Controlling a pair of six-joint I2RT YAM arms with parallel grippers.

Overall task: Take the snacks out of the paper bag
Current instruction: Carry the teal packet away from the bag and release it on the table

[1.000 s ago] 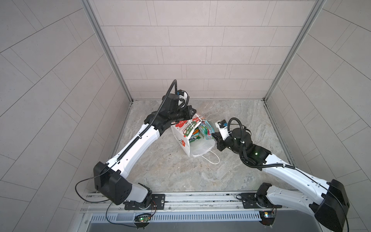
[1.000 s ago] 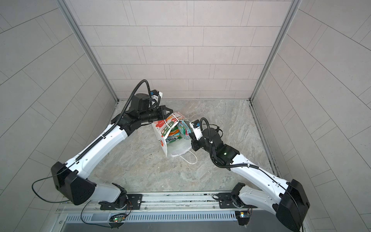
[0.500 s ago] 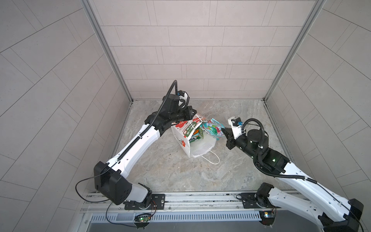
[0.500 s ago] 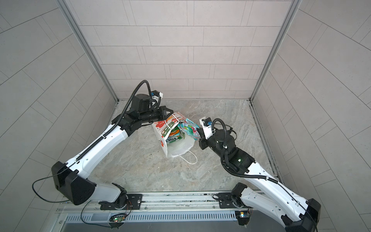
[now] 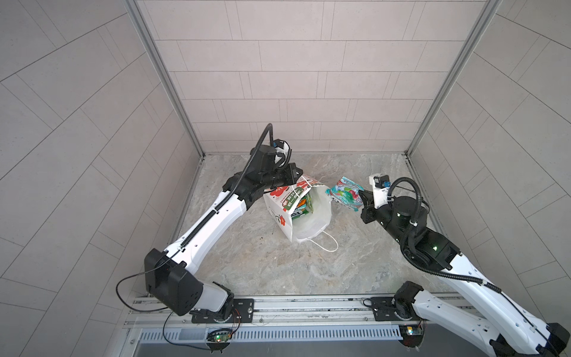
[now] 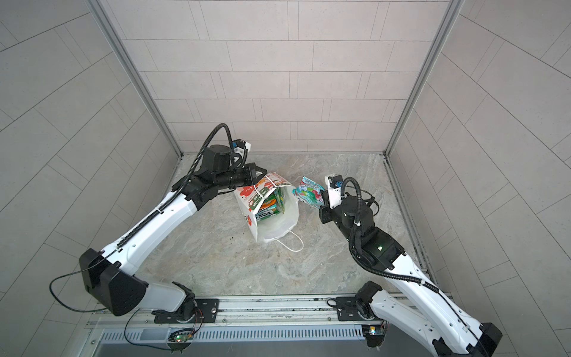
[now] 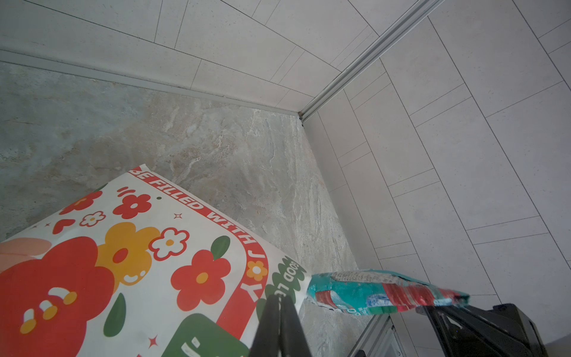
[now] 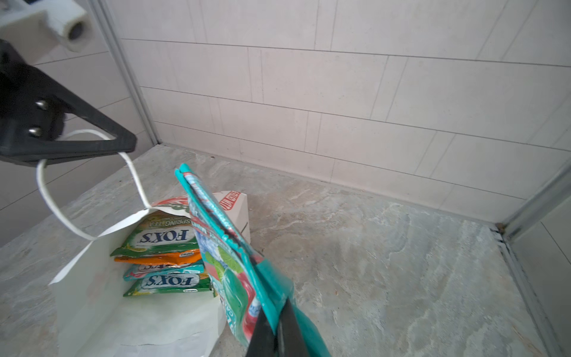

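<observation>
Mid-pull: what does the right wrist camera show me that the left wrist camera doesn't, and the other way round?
Right wrist only: the open inside of the paper bag, with FOX'S packets stacked in it, and the left gripper shut on the white cord handle.
Left wrist only: the bag's printed outer face, with flowers and red lettering.
Both: the teal-red packet outside the bag, pinched in the fingers of the right gripper, above the marble floor.

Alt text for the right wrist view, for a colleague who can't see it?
The right end effector is shut on a teal-red snack packet beside the open white paper bag. More FOX'S packets lie stacked inside; the left end effector pinches the bag's cord handle.
</observation>
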